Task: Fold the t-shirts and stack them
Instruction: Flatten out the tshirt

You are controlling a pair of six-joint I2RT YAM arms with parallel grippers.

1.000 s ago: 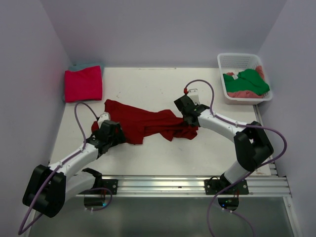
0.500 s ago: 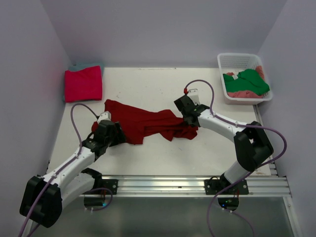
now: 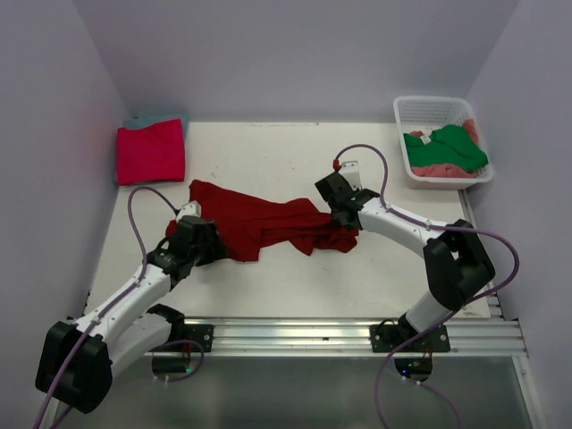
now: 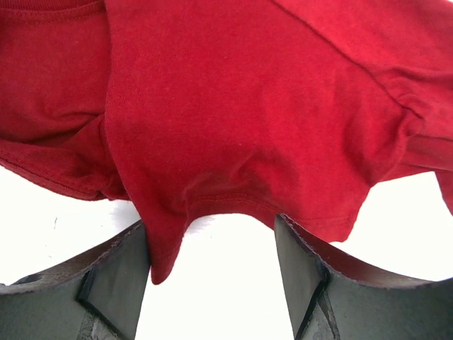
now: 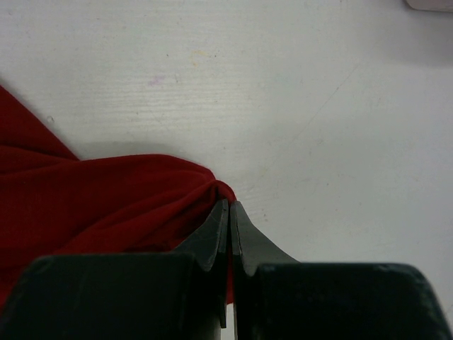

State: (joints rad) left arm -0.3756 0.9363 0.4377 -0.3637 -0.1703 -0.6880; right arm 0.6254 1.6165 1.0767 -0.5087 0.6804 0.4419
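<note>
A dark red t-shirt (image 3: pixel 268 222) lies crumpled across the middle of the table. My left gripper (image 3: pixel 204 234) is open at its near left edge; in the left wrist view a fold of the shirt's hem (image 4: pixel 233 205) reaches between the two spread fingers (image 4: pixel 113 273), beside the left one. My right gripper (image 3: pixel 336 211) is shut on a pinch of the shirt's right end (image 5: pixel 141 205). A folded magenta-pink t-shirt (image 3: pixel 150 150) lies at the back left on a teal one (image 3: pixel 152 119). A green t-shirt (image 3: pixel 451 146) and a salmon-pink one (image 3: pixel 442 170) lie in the basket.
A white lattice basket (image 3: pixel 429 109) stands at the back right corner. Purple walls close the table on the left, back and right. A metal rail (image 3: pixel 340 332) runs along the near edge by the arm bases.
My left arm has shifted a little, its elbow swinging outward, while the gripper stays at the shirt's left edge. The right arm and the shirt have not visibly moved.
</note>
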